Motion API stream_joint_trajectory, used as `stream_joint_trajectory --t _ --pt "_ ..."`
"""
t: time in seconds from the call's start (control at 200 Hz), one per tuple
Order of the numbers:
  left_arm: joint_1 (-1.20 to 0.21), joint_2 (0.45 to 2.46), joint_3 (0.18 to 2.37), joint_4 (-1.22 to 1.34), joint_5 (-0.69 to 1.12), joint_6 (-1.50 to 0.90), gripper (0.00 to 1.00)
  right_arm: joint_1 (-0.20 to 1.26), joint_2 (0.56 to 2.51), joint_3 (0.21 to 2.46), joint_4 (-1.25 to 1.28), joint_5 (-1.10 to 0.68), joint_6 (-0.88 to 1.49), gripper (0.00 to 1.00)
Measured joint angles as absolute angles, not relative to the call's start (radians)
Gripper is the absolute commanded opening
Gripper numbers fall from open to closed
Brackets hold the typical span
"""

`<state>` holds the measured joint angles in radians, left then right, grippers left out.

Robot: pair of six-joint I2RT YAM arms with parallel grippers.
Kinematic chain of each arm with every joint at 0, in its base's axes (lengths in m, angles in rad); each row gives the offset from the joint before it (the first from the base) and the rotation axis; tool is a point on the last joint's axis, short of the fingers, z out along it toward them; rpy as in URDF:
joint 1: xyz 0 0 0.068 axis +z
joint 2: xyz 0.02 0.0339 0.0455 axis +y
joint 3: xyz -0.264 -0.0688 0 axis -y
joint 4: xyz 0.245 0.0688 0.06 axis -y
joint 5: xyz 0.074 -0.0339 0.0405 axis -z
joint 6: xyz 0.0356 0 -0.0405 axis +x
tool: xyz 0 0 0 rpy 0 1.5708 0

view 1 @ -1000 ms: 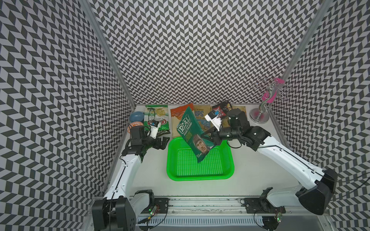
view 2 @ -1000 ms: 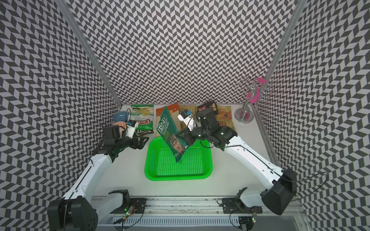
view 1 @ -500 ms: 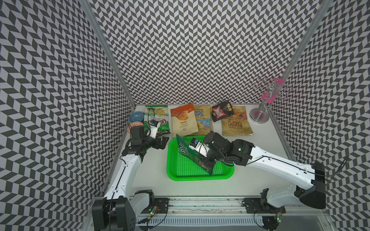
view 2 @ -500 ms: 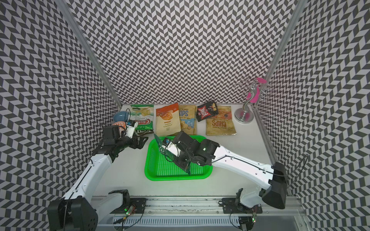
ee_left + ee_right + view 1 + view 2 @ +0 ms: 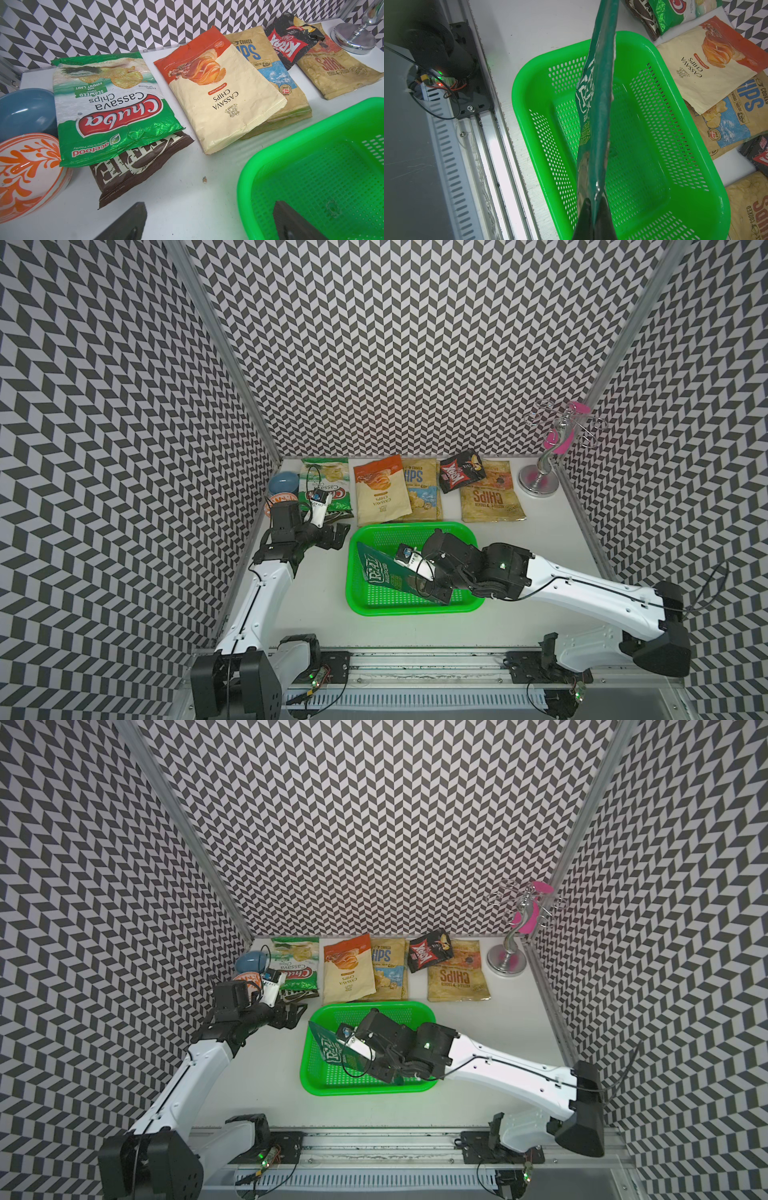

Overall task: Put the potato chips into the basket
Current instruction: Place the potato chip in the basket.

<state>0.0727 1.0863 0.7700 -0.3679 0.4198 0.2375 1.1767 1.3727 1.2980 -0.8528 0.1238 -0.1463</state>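
Note:
My right gripper (image 5: 433, 592) (image 5: 595, 202) is shut on one end of the dark green REAL potato chips bag (image 5: 382, 576) (image 5: 598, 104). The bag hangs tilted and edge-on inside the green basket (image 5: 415, 609) (image 5: 525, 124), its far corner above the left rim. My left gripper (image 5: 336, 533) (image 5: 209, 203) is open and empty, well above the table by the basket's far left corner. Behind the basket lie a green-white Chuba bag (image 5: 326, 485) (image 5: 108, 104), a brown Kettle bag (image 5: 135, 166) under it, a beige-orange cassava bag (image 5: 378, 489), two tan CHIPS bags (image 5: 422, 489) (image 5: 490, 497) and a small black-red bag (image 5: 459, 470).
A blue bowl (image 5: 283, 484) and an orange-patterned bowl (image 5: 25, 172) sit in the far left corner beside the left wrist. A chrome stand with pink parts (image 5: 540, 477) stands at the far right corner. Patterned walls close in three sides; a metal rail (image 5: 492, 145) runs along the front.
My right arm has swung the green bag from upright above the basket's back edge down and forward into the basket. The left arm has stayed still.

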Motion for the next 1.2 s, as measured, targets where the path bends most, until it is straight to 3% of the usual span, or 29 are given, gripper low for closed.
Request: stream_joint_trajectory --t 0.546,1.202 --pt "0.073 1.086 0.77 -0.368 0.42 0.237 0.99 1.295 1.33 1.262 -0.891 0.273 -0.156 0.0" --pt "0.073 1.086 0.769 -0.368 0.42 0.237 0.99 1.321 1.1 1.088 -0.798 0.208 -0.31 0.0"
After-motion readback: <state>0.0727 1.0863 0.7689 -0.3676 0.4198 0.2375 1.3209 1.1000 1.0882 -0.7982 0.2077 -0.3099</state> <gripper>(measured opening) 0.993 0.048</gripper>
